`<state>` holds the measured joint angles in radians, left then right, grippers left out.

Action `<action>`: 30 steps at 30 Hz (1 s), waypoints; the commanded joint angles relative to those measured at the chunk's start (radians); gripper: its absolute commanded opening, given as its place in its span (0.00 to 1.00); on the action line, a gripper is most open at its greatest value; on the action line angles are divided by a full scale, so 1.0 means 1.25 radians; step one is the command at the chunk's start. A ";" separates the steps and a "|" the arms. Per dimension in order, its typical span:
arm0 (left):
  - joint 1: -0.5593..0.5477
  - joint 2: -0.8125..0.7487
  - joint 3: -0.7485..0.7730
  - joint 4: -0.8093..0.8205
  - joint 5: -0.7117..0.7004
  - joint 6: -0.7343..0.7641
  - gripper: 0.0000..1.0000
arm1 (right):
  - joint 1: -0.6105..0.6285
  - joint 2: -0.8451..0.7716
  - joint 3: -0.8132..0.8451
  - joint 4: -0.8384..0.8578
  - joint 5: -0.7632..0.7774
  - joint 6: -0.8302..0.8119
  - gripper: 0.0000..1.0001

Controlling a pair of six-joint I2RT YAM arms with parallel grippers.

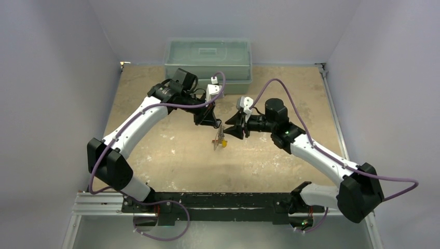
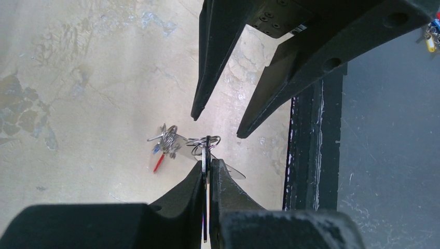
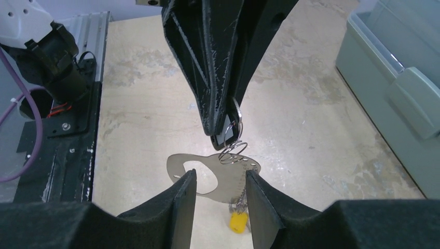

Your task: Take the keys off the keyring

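Observation:
My left gripper (image 1: 220,126) (image 2: 208,163) is shut on a thin dark oval piece (image 3: 224,137) of the keys, held on edge above the table. Wire rings (image 2: 204,141) at its tip carry the keyring (image 3: 228,181), a flat grey metal piece with an oval opening. The remaining keys (image 2: 166,141) hang off it in a bunch, with a red tag (image 2: 159,163) and a yellow tag (image 3: 237,222) (image 1: 224,144). My right gripper (image 3: 220,179) (image 1: 227,130) is open, with the keyring still beyond its fingertips.
A pale green lidded bin (image 1: 207,58) (image 3: 394,78) stands at the back edge of the table. The black mounting rail (image 1: 218,199) (image 2: 311,155) runs along the near edge. Both arms meet over the middle of the worn tabletop (image 1: 171,155).

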<state>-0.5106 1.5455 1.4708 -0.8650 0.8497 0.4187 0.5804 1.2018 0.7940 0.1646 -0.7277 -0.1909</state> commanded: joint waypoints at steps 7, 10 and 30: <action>0.004 -0.035 -0.007 0.048 0.045 -0.016 0.00 | 0.001 0.030 0.055 0.035 -0.001 0.058 0.41; 0.004 -0.034 -0.009 0.050 0.046 -0.017 0.00 | 0.001 0.034 0.061 0.038 -0.008 0.061 0.40; -0.003 -0.028 -0.007 0.053 0.048 -0.021 0.00 | 0.009 0.060 0.064 0.047 0.014 0.036 0.20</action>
<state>-0.5117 1.5440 1.4574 -0.8310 0.8616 0.4023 0.5846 1.2778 0.8413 0.1886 -0.7235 -0.1345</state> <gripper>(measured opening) 0.028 0.236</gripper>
